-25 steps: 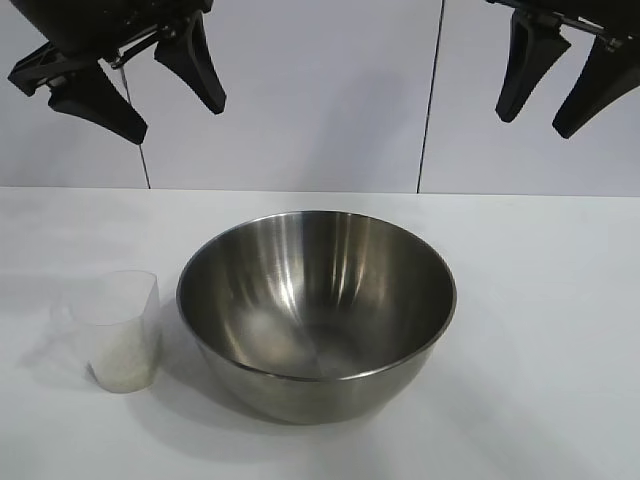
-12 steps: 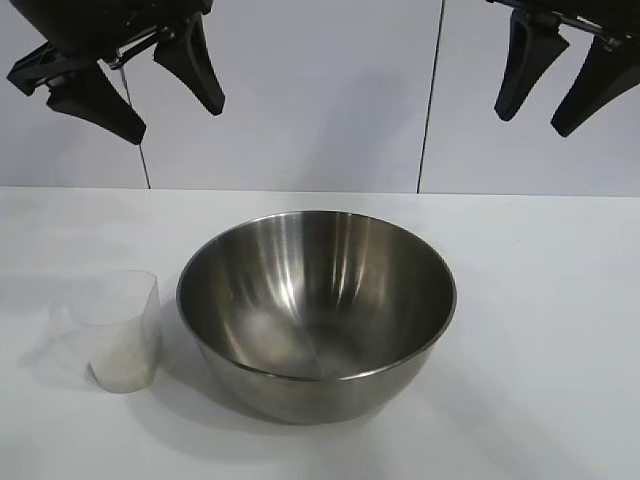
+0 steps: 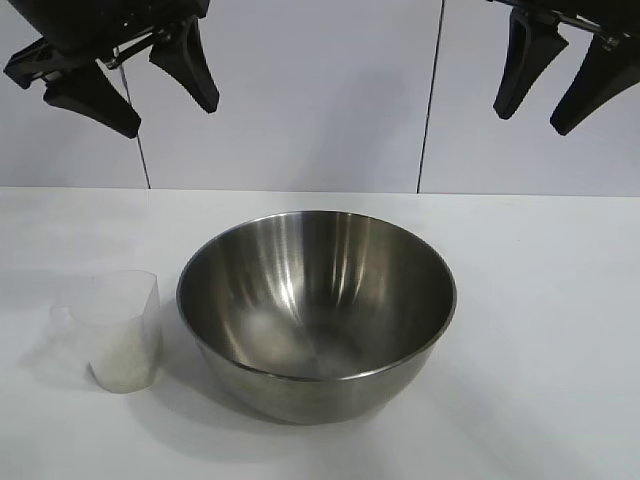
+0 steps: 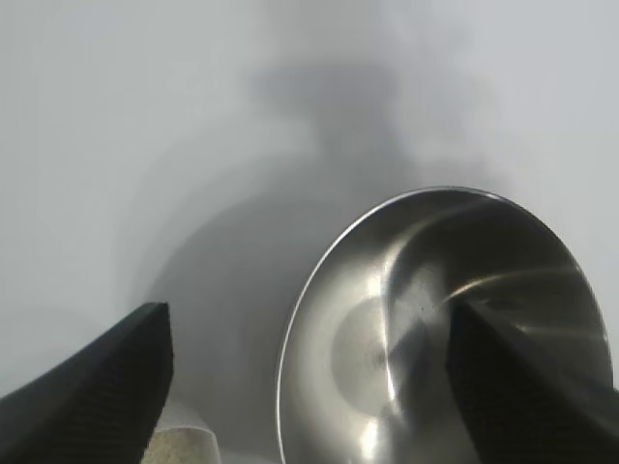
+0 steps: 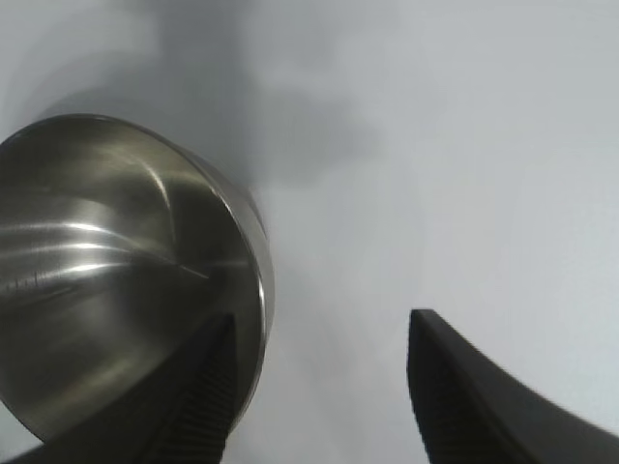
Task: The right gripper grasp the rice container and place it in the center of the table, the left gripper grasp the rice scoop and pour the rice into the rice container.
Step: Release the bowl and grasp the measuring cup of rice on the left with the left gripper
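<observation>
Nearest the front edge of the white table, toward the left: the rice scoop, upright, a little rice at its bottom, just beside the rice container without clearly touching. At the table's centre: that steel bowl, upright, nothing visible inside. Farther back, high above the far-left part: the left gripper, fingers spread wide, gripping nothing. High above the far-right part: the right gripper, fingers parted, likewise empty-handed.
</observation>
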